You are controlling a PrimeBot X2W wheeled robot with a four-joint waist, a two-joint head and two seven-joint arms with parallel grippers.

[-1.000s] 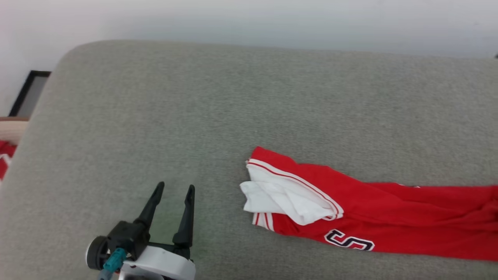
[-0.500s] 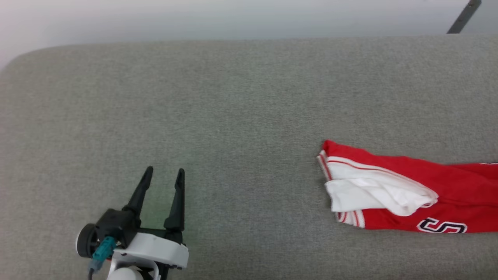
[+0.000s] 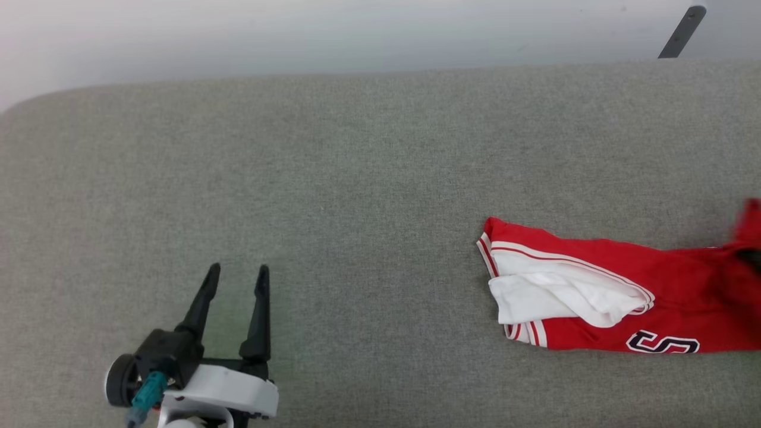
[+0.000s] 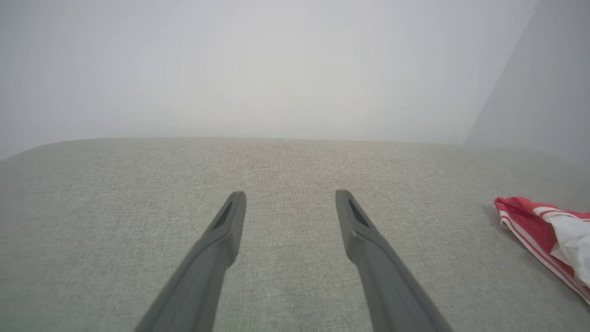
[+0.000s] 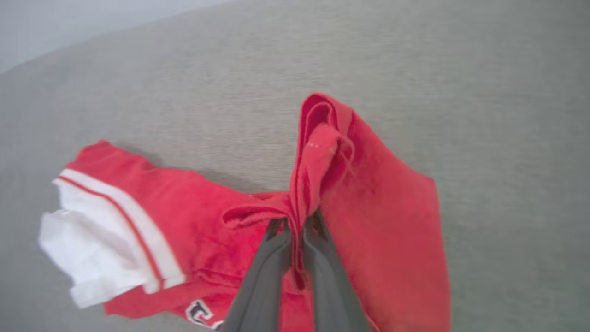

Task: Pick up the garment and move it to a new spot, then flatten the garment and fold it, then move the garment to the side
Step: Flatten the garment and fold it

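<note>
Left gripper (image 3: pixel 238 270) first, down at seven o'clock in the head view, its two dark fingers pointing toward twelve and standing wide apart with nothing between them! Beneath it there's just grey fabric cushion (image 3: pixel 357 178), which runs across the whole frame and rounds off at the far left corner. The left wrist view agrees: both fingers are splayed over bare weave, a pale wall (image 4: pixel 276 69) sits behind, and a red-and-white corner of cloth peeks in at four o'clock.

Sliding across to the right, here's the red jersey (image 3: pixel 684 297), stretched out low on the cushion at around four o'clock in the head view, well apart from the left gripper. Its near end shows white-striped trim, with a bunched flap of white fabric (image 3: pixel 553 294) spilling out of it. A black, white-outlined letter S (image 3: pixel 662 343) lies along the lower edge. Up at one o'clock, a dark slanted bar (image 3: pixel 681 32) stands against the wall.

Now the right wrist view, and the right gripper (image 5: pixel 297 223) has its fingers pinched together on a gathered ridge of the jersey's red cloth. The fold rises between the fingertips toward twelve, while the rest of the jersey drapes down onto the cushion, white end at eight o'clock
</note>
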